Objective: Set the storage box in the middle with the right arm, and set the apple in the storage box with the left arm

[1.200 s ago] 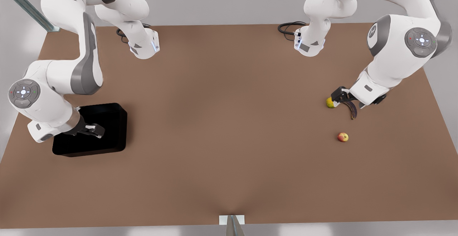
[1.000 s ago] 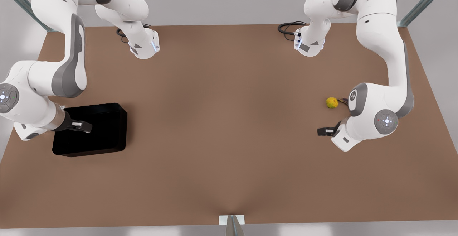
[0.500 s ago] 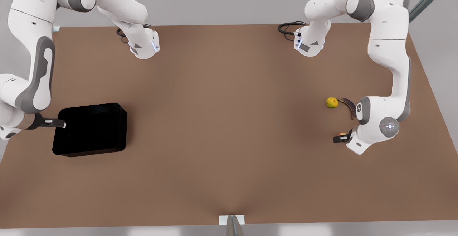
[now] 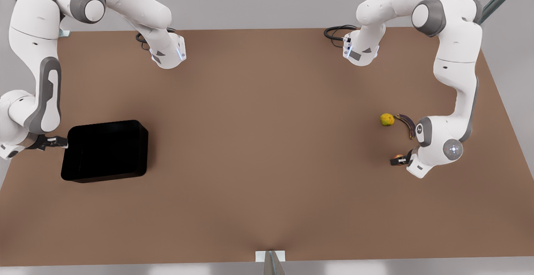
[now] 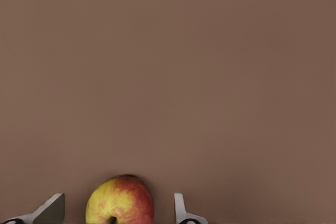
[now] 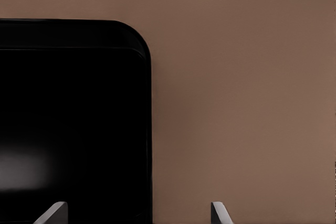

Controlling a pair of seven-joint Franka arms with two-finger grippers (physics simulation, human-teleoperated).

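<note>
Meanwhile, right gripper (image 4: 62,142) astride storage box (image 4: 106,150) edge.

You have two white arms over one brown worktop (image 4: 267,162), each ending in one black claw: the right claw (image 4: 58,143) at the front view's left, the left claw (image 4: 398,160) at the front view's right. Each claw shows two fingers, set apart. There is one black storage box (image 4: 106,150). You can count three fruits: one red-and-yellow apple (image 5: 120,201), one yellow-green round fruit (image 4: 387,119) and one dark banana (image 4: 406,122). Two black cables lie at the arm bases, one per arm.
</note>
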